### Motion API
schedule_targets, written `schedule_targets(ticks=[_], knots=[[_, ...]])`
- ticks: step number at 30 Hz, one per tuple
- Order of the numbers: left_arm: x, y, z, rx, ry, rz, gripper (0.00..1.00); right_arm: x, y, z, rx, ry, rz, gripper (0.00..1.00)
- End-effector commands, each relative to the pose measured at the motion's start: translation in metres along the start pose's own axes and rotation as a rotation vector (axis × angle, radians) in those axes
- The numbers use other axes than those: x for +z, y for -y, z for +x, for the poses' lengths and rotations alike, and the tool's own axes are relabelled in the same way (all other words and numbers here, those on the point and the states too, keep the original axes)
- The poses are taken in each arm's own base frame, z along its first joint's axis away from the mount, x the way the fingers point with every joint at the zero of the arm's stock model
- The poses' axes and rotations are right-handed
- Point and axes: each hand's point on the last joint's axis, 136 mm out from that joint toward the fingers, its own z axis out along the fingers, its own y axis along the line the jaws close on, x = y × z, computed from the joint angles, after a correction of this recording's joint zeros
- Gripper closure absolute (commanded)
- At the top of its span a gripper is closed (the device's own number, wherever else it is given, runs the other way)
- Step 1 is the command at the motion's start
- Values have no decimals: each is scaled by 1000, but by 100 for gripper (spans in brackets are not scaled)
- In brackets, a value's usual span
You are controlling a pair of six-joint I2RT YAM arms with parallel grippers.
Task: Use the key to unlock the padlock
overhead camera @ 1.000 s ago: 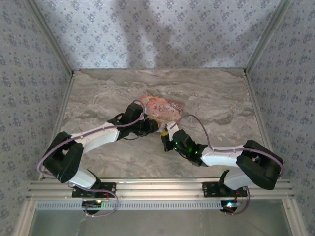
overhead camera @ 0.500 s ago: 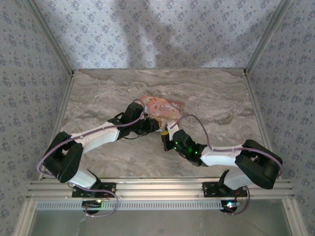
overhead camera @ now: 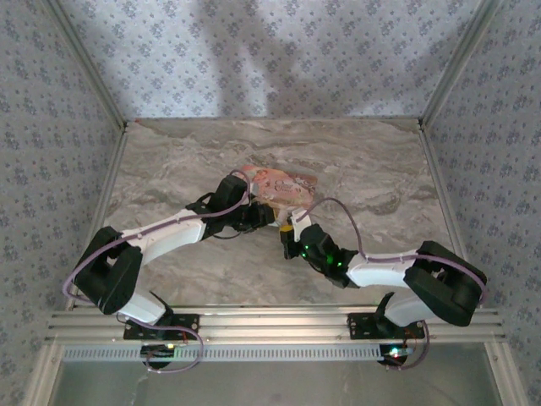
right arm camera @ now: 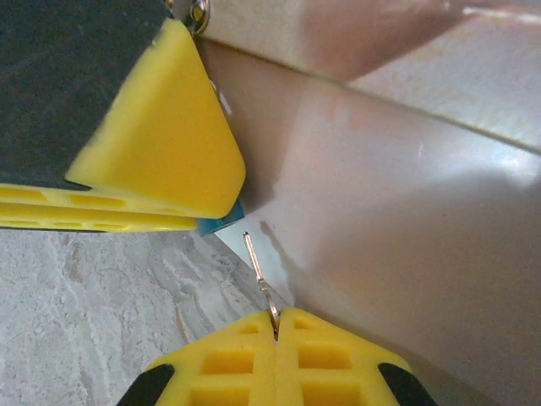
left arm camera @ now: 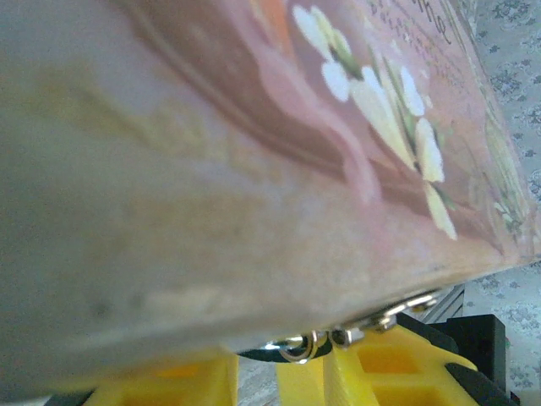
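Note:
The padlock [right arm camera: 221, 225] shows as a small blue corner poking out from under my left gripper's yellow finger [right arm camera: 161, 144], against the pink pictured box [right arm camera: 397, 211]. In the left wrist view its metal shackle ring [left arm camera: 308, 345] sits just above my left gripper [left arm camera: 279, 368], whose fingers are part open. My right gripper [right arm camera: 275, 326] is shut on the thin metal key [right arm camera: 258, 271]. The key's tip points up at the blue corner, a small gap short of it. From the top view, the left gripper [overhead camera: 264, 217] and right gripper [overhead camera: 288, 230] nearly meet.
The pink box [overhead camera: 279, 184] lies mid-table just behind both grippers, and its side rises as a wall right of the key. Marble table [overhead camera: 380, 169] stretches around it. Patterned walls and metal frame posts [overhead camera: 448, 80] enclose the table.
My right gripper has edged slightly right with the key, away from the left gripper. The left arm and the box have stayed put.

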Motion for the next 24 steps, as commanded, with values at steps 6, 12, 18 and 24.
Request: schedule_targets(ticks=[6, 12, 18, 24], knots=[[-4, 23, -4, 9, -4, 61, 72, -4, -3, -8, 22, 31, -21, 100], [-4, 24, -4, 7, -5, 63, 72, -4, -5, -11, 19, 39, -31, 100], [-3, 21, -2, 3, -10, 55, 72, -4, -5, -15, 19, 53, -35, 100], [-3, 22, -2, 4, -13, 58, 72, -2, -6, -21, 13, 64, -41, 100]])
